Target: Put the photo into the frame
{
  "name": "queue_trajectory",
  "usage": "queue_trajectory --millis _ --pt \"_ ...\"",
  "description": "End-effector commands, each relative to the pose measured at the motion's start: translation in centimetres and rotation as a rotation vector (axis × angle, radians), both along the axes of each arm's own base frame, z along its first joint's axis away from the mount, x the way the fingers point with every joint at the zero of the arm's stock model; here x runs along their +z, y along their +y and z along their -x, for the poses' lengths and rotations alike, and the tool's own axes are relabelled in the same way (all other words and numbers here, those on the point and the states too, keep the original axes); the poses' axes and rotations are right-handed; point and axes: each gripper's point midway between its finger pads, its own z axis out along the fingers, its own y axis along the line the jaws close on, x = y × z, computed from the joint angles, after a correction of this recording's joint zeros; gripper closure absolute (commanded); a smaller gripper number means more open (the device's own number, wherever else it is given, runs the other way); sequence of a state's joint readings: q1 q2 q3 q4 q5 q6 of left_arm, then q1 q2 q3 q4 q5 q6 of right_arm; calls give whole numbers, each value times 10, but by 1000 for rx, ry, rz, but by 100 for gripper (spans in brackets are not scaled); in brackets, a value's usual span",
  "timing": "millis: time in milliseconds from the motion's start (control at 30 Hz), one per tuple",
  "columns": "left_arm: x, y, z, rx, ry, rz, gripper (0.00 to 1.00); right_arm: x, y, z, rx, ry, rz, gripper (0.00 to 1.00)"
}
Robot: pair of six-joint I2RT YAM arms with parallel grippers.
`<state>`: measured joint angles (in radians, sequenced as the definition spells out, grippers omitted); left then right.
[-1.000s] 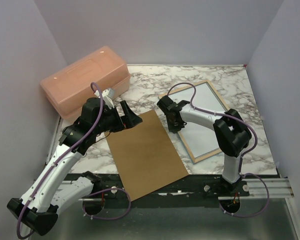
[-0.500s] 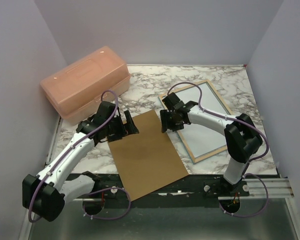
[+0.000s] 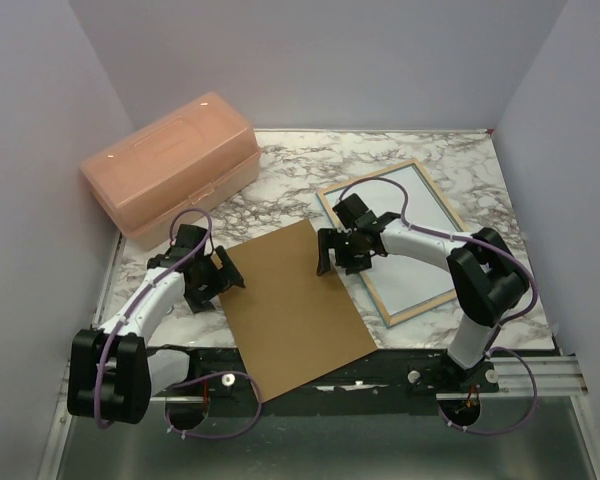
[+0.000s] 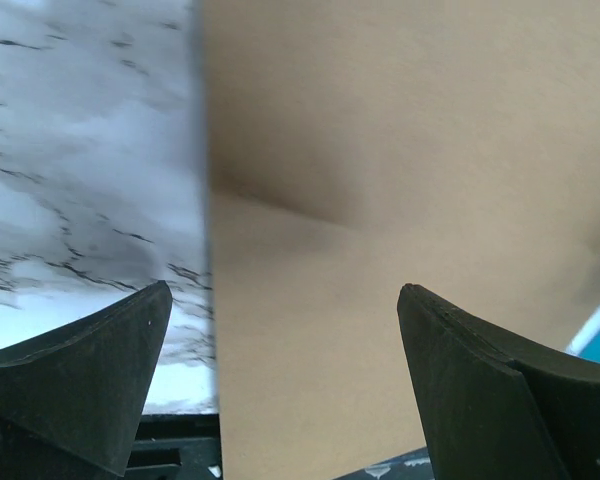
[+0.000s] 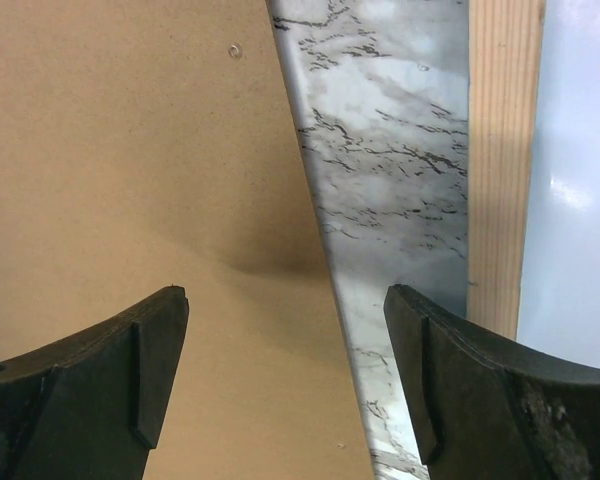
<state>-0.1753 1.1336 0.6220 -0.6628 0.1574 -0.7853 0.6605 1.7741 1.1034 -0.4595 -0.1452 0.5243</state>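
The frame (image 3: 425,310) lies at the right of the table with its pale wood reverse up. Inside it lies the photo (image 3: 410,215), white reverse up. In the right wrist view the frame's wood strip (image 5: 505,150) and the photo's white sheet (image 5: 580,200) sit at the right. My right gripper (image 3: 335,262) is open, low over the right edge of a plain brown backing board (image 3: 290,300), just left of the frame. Between its fingers show board (image 5: 130,150) and marble. My left gripper (image 3: 220,282) stands open over the board's left edge (image 4: 400,150), holding nothing.
A translucent pink storage box (image 3: 170,160) stands at the back left. The backing board's near corner overhangs the table's front edge. Marble table (image 3: 280,170) shows behind the board. Grey walls close in the left, back and right.
My right gripper has opened and moved left from the frame to the board's right edge. My left arm has dropped and pulled back toward the near left, to the board's left edge.
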Motion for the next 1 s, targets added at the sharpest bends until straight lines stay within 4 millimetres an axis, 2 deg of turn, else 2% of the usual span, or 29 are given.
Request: queue_trajectory --millis 0,200,500,700,967 --pt "-21 16 -2 34 23 -3 2 -13 7 13 12 67 -63 12" --pt "-33 12 -5 19 37 27 3 -14 21 21 27 120 -147 12" --pt "-20 -17 -18 -66 -40 191 6 7 39 30 58 150 -276 12" --pt "1 -35 -24 -126 -103 254 7 33 40 28 51 100 -319 12" --pt "36 -67 -34 -201 -170 301 9 66 29 26 44 20 -321 12"
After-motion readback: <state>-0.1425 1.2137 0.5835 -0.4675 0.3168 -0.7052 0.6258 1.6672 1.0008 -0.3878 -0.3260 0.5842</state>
